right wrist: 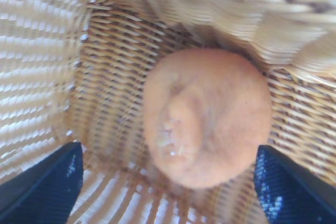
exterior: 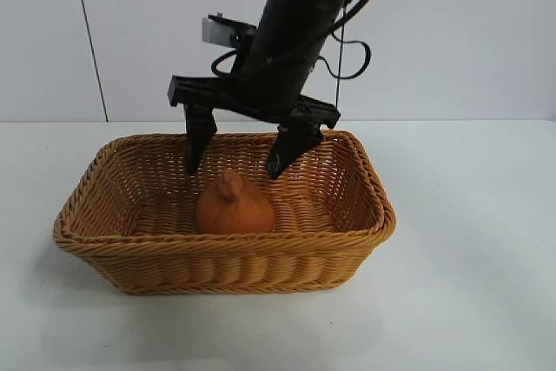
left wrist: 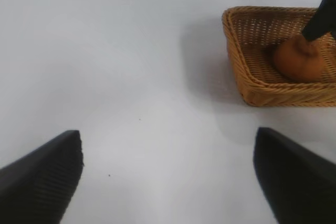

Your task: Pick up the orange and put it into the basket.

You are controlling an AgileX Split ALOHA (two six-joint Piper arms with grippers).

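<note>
— Where is the orange [exterior: 234,206] sitting?

— I am seeing it inside the basket [exterior: 365,241]. My right gripper [exterior: 236,155] is hanging spread wide above, holding nothing; left gripper [left wrist: 168,177] is idling open. It looks firm, light; grip the round sides.

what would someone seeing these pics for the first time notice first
The eye goes first to the dull orange, knob upward, sitting on the floor of the big wicker basket in the middle of the white table. Right above it hangs the right arm's black pincer, its fingers spread open and not touching the fruit. The left pincer waits open over bare table, off to the basket's side.
</note>
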